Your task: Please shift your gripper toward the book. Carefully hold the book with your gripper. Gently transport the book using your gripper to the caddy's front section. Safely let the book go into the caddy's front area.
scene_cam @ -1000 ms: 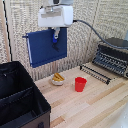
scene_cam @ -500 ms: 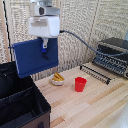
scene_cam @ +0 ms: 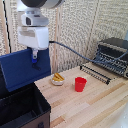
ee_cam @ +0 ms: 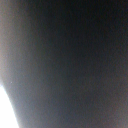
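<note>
Nearest in the exterior view, at the lower left corner, sits the caddy (scene_cam: pixel 30 112) — a large black box with its top open, resting on a pale wooden table (scene_cam: pixel 95 107). Just above and in front of its rear edge hangs the book (scene_cam: pixel 20 67), a flat dark blue rectangle held upright and slightly tilted in the air, its lower edge close to the caddy's rim. The gripper (scene_cam: pixel 34 57), the white boxy end of the robot arm, comes down from above and its blue-tipped fingers (scene_cam: pixel 35 58) pinch the book at its upper edge. A red cup (scene_cam: pixel 80 84) stands on the table near the middle, well apart from the caddy. Just behind it toward the exterior view's left is a small bowl (scene_cam: pixel 58 79) holding something yellow. Farther back on the exterior view's right stands a dark toaster oven (scene_cam: pixel 113 54) with a wire rack (scene_cam: pixel 97 74) lying before it. The wrist view is almost wholly dark and blurred — only a dim blue-black surface (ee_cam: pixel 75 65) fills it.
</note>
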